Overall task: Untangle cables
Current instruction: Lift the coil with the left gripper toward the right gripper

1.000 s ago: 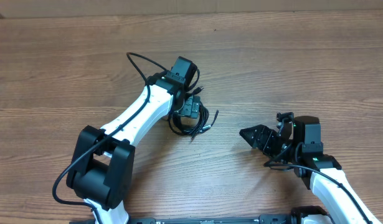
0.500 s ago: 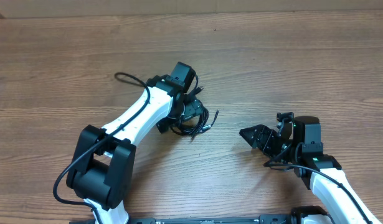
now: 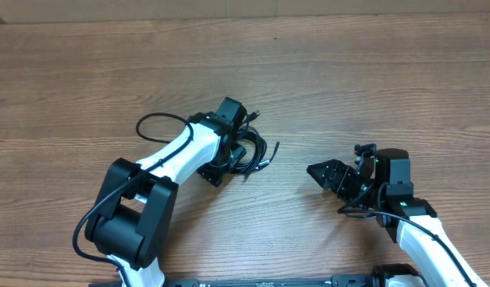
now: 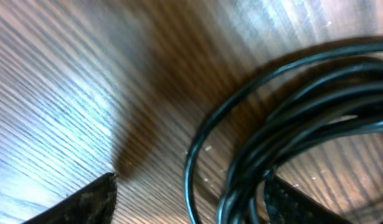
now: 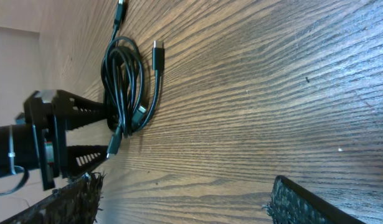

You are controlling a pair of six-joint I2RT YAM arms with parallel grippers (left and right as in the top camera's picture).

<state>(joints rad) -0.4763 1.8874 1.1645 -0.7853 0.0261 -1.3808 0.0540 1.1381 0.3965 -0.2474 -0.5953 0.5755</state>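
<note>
Wooden desk carries the cables as one loose black coil near its middle; the left end effector straddles it, fingers spread wide, gripping nothing. Right end effector hangs wide and empty, well apart, so the left arm is nearer; a silver-tipped plug pokes out toward the right arm

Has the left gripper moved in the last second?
Yes: the left gripper has shifted back toward its base, farther from the table far edge, over the cables.

Black cables, brown wood-grain table
</note>
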